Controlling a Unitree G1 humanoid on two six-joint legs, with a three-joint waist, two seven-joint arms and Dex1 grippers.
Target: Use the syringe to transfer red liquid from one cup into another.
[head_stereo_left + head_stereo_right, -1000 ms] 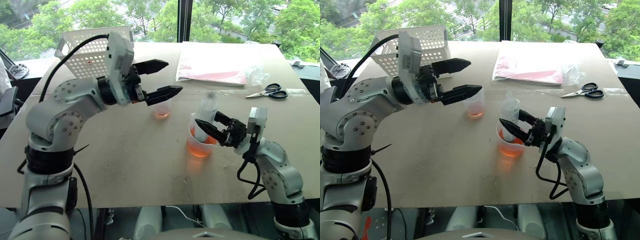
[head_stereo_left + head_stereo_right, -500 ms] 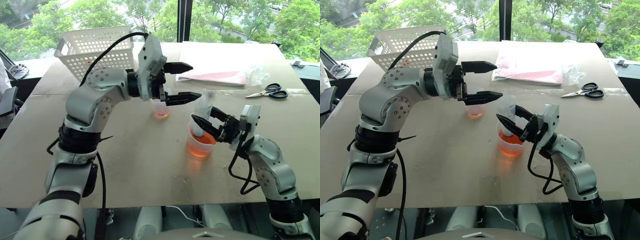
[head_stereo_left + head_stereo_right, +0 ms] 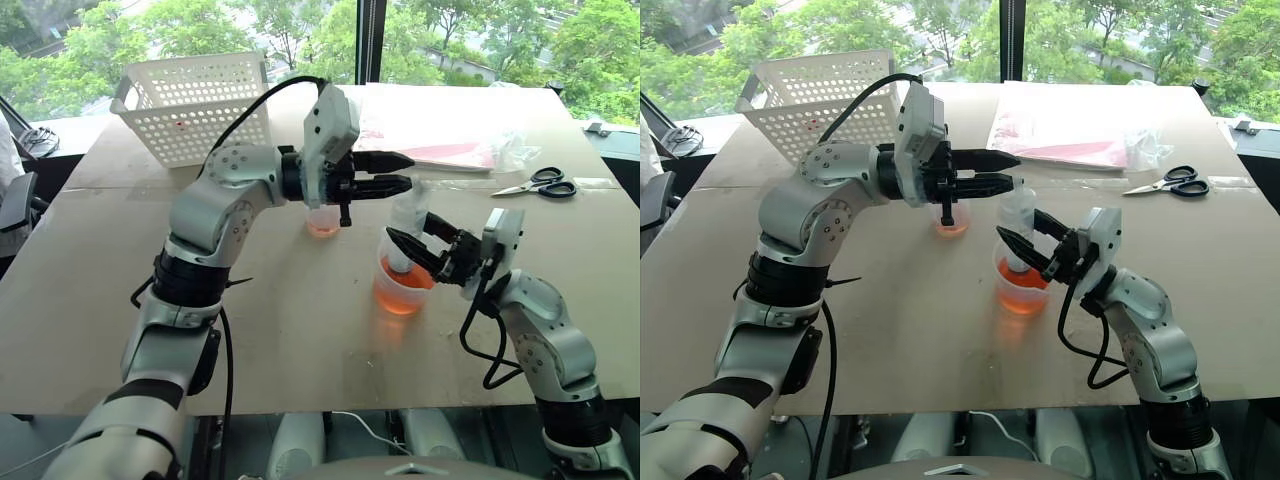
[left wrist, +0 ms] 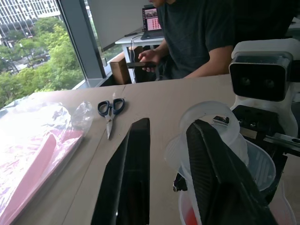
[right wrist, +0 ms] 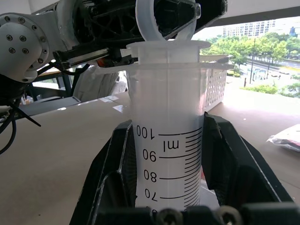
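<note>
The syringe point(image 3: 411, 208) stands upright with its tip down in the wider spouted cup point(image 3: 400, 290), which holds the red liquid point(image 3: 398, 300). My right gripper point(image 3: 407, 226) is shut on the syringe's barrel point(image 5: 168, 140), just under the flange. My left gripper point(image 3: 410, 170) points sideways at the syringe's top, its fingers open by a narrow gap and side by side. Its nearer fingertip point(image 4: 199, 129) is right at the plunger's white ring point(image 4: 208, 112). The narrower plain cup point(image 3: 323, 220), with a little red liquid at its bottom, stands behind the left gripper.
A white perforated basket point(image 3: 195, 100) stands at the back left. A clear bag with pink contents point(image 3: 440, 125) and scissors point(image 3: 540, 183) lie at the back right. A person point(image 4: 197, 33) sits beyond the table's right side.
My left gripper has swung right, from beside the basket to the top of the syringe, and its jaws have narrowed from wide open. The right gripper has kept still with the syringe.
</note>
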